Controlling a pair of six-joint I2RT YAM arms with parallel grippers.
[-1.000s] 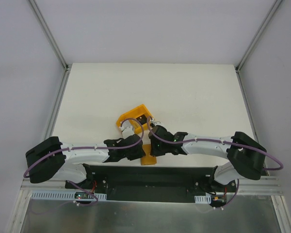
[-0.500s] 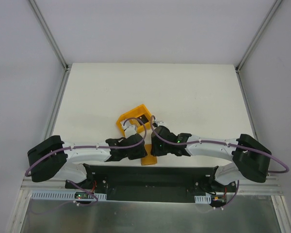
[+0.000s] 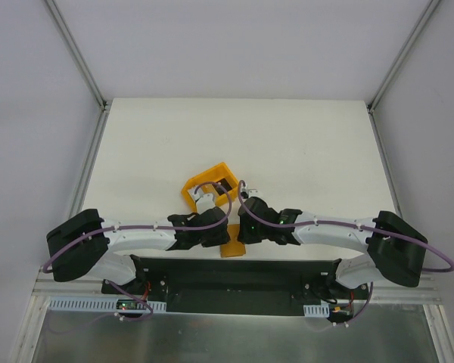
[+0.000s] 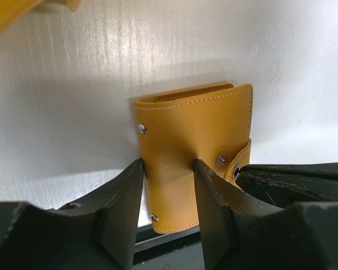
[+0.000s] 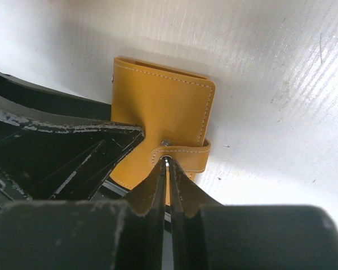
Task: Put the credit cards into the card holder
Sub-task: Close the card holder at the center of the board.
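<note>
card holder [image 4: 197,146]: lying shut on table [image 3: 287,144], at near edge, about mid-width, betw. both grippers.
L gripper [image 4: 167,164]: hanging over card holder, fingers spread; one sitting at its side edge, other pressing on cover.
R gripper [image 5: 167,160]: fingers pressed together, tips touching snap tab [image 5: 183,153]; can't tell if pinching it.
yellow bin [image 3: 204,176]: sitting just past grippers, further in.
</note>
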